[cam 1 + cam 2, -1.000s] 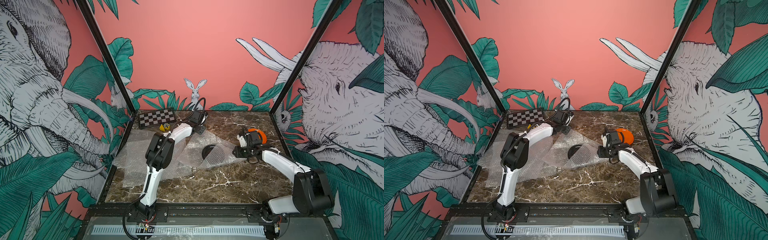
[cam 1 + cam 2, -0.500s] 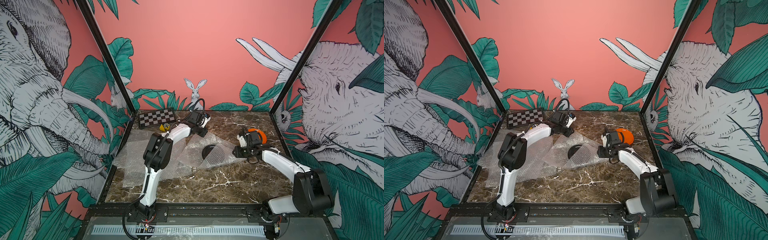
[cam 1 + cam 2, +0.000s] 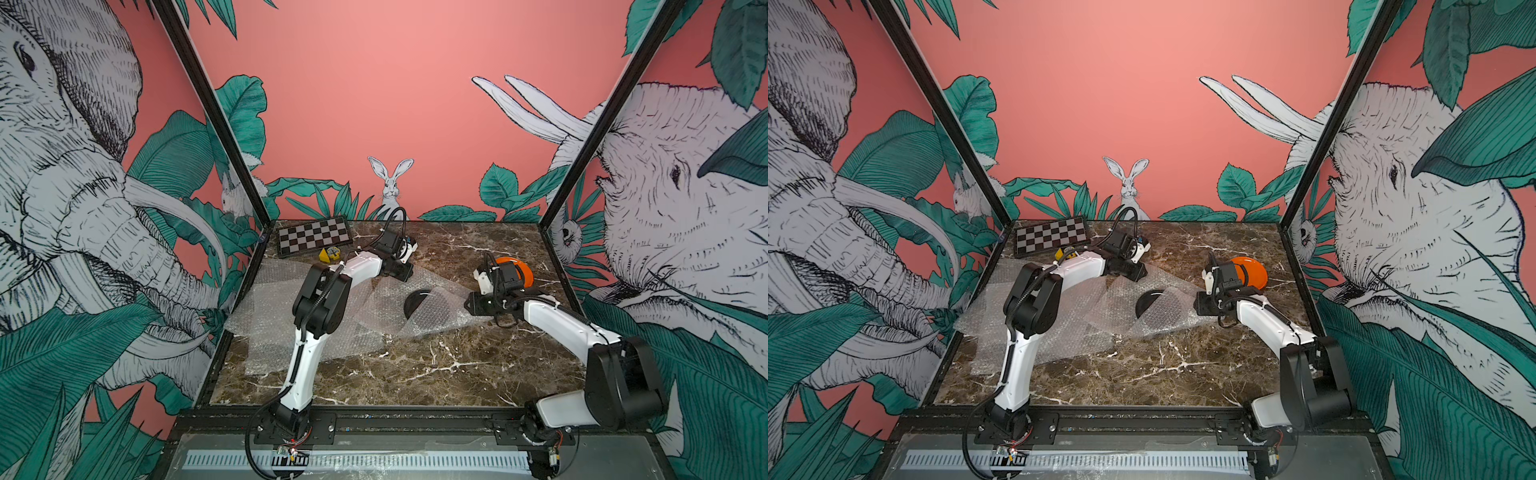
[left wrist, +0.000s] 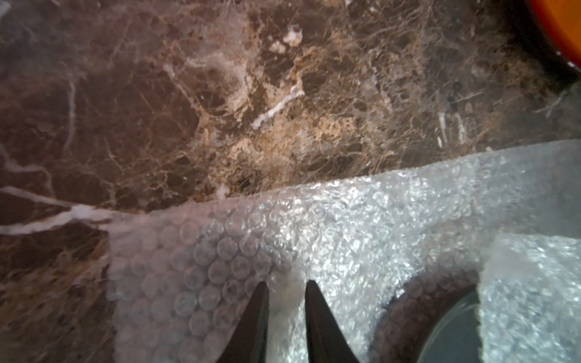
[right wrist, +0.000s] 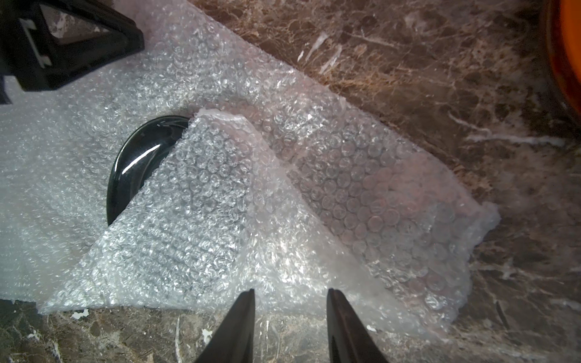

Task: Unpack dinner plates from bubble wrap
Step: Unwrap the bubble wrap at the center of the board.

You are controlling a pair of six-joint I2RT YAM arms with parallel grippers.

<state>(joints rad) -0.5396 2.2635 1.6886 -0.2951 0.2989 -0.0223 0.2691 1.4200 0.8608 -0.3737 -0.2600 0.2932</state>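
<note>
- Left hand (image 4: 286, 284), fingers narrow, on bubble wrap (image 4: 345, 226); grip cannot be told.
- Right hand (image 5: 290, 292) half open, lower centre.
- Black plate (image 5: 135, 163) half covered, centre left.

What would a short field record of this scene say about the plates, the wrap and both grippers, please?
black plate: centre, partly covered by a folded flap of bubble wrap
orange plate: unwrapped, on the table beyond the right wrist
left gripper: jaws narrow over the wrap's far edge; grip unclear
right gripper: open, at the wrap's edge near the black plate
</note>
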